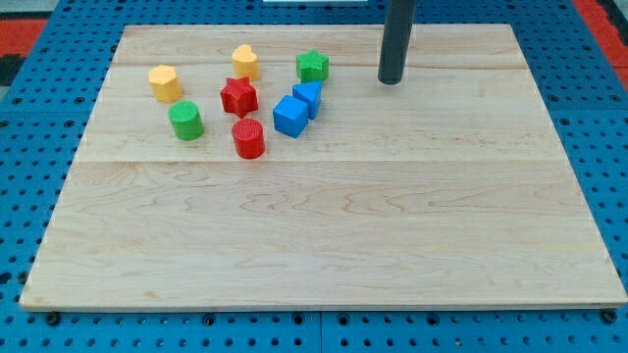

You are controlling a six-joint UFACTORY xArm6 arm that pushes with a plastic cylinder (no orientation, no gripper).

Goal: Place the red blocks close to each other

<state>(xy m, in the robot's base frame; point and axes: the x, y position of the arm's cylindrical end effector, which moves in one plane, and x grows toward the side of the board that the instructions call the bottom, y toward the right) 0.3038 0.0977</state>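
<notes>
A red star block [238, 96] sits in the upper left part of the wooden board [324, 226]. A red cylinder [248, 138] stands just below it, a small gap apart. My tip [391, 80] is near the view's top, well to the right of both red blocks and right of the green star block [313, 66].
Two blue blocks [290, 116] [308, 96] touch each other just right of the red blocks. A yellow heart block [245, 62] is above the red star. A yellow hexagon [165, 83] and a green cylinder [185, 121] lie to the left.
</notes>
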